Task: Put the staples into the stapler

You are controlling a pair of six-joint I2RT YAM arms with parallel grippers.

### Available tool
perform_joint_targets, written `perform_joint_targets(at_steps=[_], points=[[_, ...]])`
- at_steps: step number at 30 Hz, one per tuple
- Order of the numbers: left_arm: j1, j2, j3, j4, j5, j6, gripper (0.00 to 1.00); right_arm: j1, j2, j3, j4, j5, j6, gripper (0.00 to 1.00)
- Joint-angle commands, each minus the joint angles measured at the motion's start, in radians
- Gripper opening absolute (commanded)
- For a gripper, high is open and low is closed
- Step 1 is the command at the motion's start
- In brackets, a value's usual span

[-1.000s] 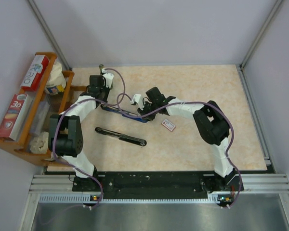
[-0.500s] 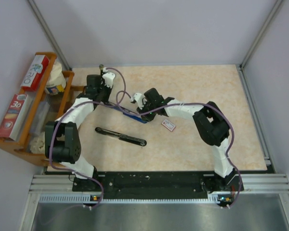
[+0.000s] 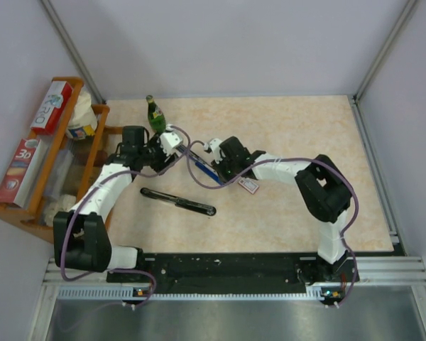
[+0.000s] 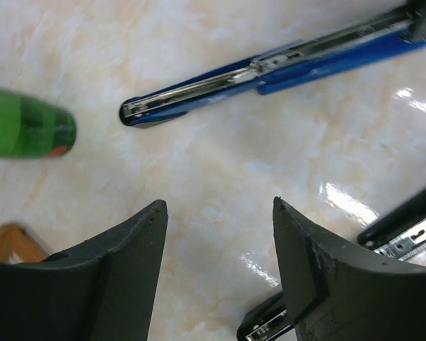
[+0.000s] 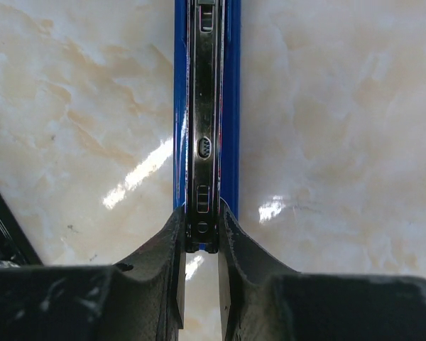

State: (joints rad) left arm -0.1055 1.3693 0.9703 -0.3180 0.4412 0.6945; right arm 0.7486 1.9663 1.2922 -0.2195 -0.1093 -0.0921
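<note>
The right claw (image 5: 201, 226) is pressed together on the end of the blue stapler (image 5: 204, 106). Its two fingers pinch the silver rail that runs along the top. The rest of the stapler lies flat on the table (image 5: 326, 142) and stretches straight away from the fingertips.

The box of staples (image 3: 248, 185), small and white with a red label, lies on the table just beside this claw, on the side nearer the arm bases. It is apart from the stapler and neither claw touches it. From above I cannot tell whether it is open.

The left claw (image 4: 219, 206) is spread wide and holds nothing, with only bare table between its fingers. The other end of the blue stapler lies ahead of its fingertips and apart from them, with the silver rail facing up, so the two claws stand at opposite ends of the stapler.

A green bottle (image 4: 25, 131), blurred in the wrist view, shows ahead of this claw and to its left. A black stapler (image 4: 405, 217) lies to its right, close by the right finger, with silver metal showing along its edge. Seen from above, it lies on the table on the near side of both claws, touched by neither. A wooden rack (image 3: 50, 163) holding boxes and packets stands further off to the left of the left claw, at the table's edge
</note>
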Motion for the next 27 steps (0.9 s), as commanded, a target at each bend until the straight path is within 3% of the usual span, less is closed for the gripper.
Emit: perform_joint_targets(at_steps=[1,8,16,18,19,27], points=[[-0.055,-0.053,-0.036,-0.15,0.188,0.327,0.67,-0.012,-0.007,-0.135,-0.175,0.106,0.135,0.0],[-0.126,-0.004,-0.031,-0.292,0.206,0.513,0.73,0.011,-0.053,-0.211,-0.135,0.056,0.178,0.0],[-0.198,0.039,-0.071,-0.294,0.142,0.571,0.74,0.021,-0.11,-0.251,-0.104,-0.01,0.164,0.0],[-0.192,0.043,-0.07,-0.282,0.149,0.551,0.74,0.021,-0.141,-0.264,-0.09,-0.006,0.154,0.28],[-0.189,0.047,-0.061,-0.282,0.152,0.53,0.75,0.021,-0.159,-0.272,-0.081,0.005,0.147,0.35],[-0.155,0.045,0.01,-0.331,0.286,0.479,0.76,0.02,-0.244,-0.309,-0.038,0.06,0.065,0.74]])
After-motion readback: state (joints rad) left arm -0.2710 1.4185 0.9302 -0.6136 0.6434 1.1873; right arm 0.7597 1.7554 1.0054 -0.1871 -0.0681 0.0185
